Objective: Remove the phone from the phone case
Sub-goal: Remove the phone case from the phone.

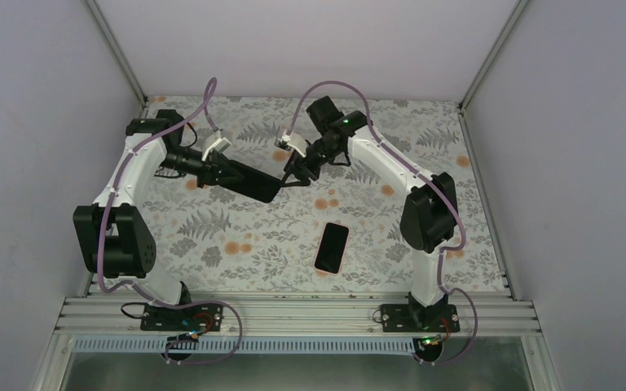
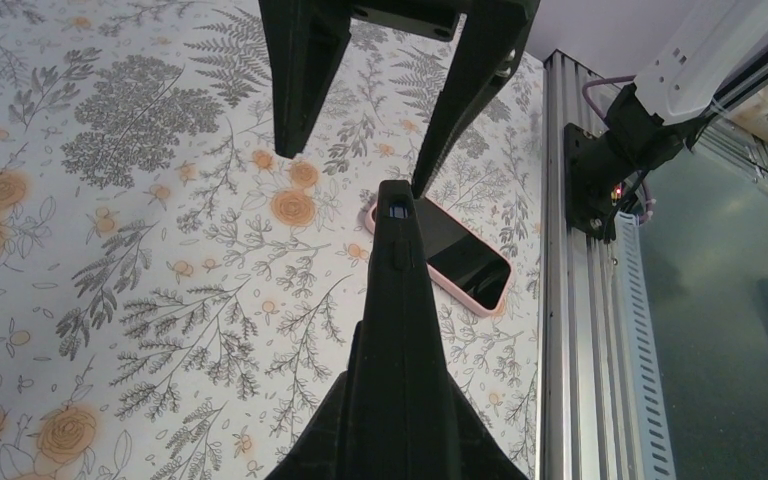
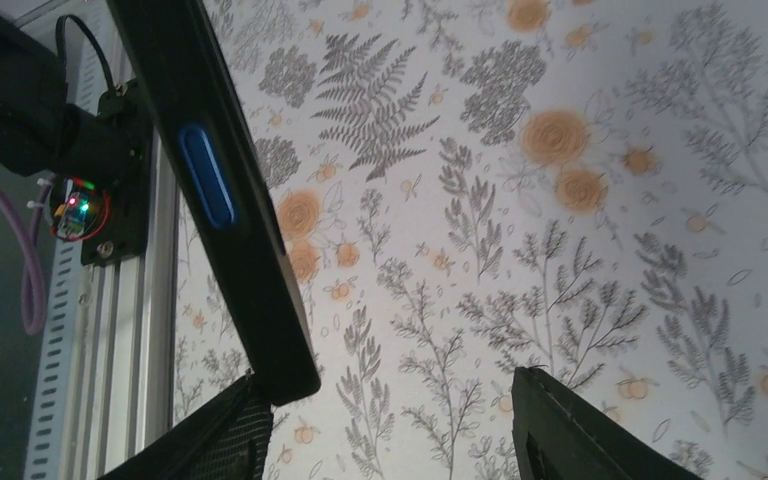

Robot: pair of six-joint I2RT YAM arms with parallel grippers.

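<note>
My left gripper [image 1: 222, 173] is shut on one end of a thin black slab [image 1: 253, 184] and holds it edge-up above the table. In the left wrist view the slab [image 2: 397, 300] runs away from the gripper [image 2: 400, 420]. I cannot tell whether the slab is an empty case or holds a phone. In the right wrist view its edge [image 3: 230, 220] has a blue oblong button. My right gripper [image 1: 291, 174] is open, one finger on each side of the slab's far end [image 3: 385, 430]. A dark-screened, pink-rimmed phone [image 1: 332, 247] lies flat on the table, also seen in the left wrist view [image 2: 460, 258].
The floral table cover [image 1: 236, 244] spans the workspace. An aluminium rail [image 1: 293, 314] runs along the near edge with both arm bases on it. White walls enclose the left, back and right sides.
</note>
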